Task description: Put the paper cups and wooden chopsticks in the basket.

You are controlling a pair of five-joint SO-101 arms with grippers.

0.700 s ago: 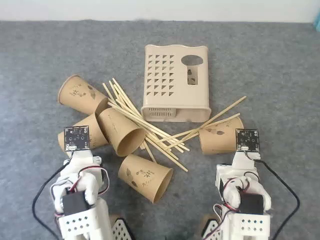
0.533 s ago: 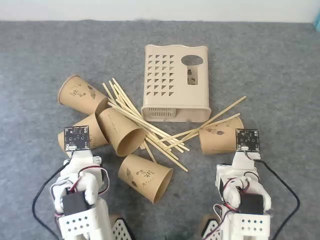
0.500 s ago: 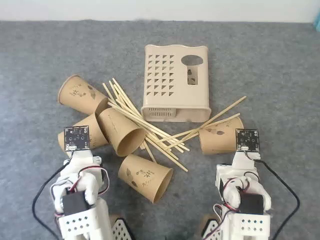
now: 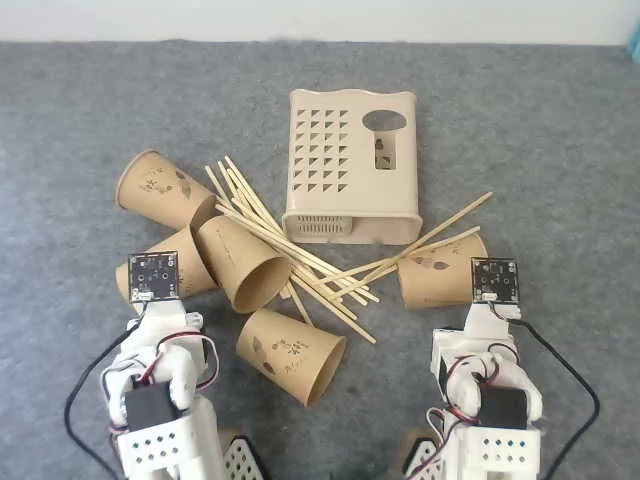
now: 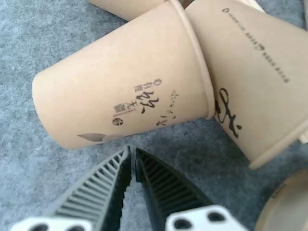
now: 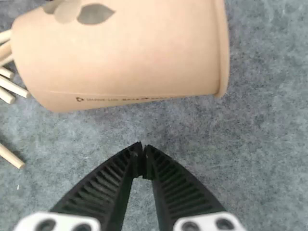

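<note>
Paper cups [image 4: 290, 355]: kraft tan, grey-brown leaf print, black brush lettering.
Wooden chopsticks [image 4: 262, 222]: pale natural wood.
Basket [image 4: 350, 170]: cream, rows of triangular cut-outs.
Table [image 4: 560, 150]: mottled grey, felt-like.
Left gripper [image 5: 133, 156], right gripper [image 6: 143, 149]: black, ribbed, white at base.

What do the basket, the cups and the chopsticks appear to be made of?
Basket: probably beige plastic, smooth, with moulded triangular holes.
Cups: brown paper, matte, with rolled rim and printed marks.
Chopsticks: seemingly pale bare wood or bamboo, thin and straight.
</note>
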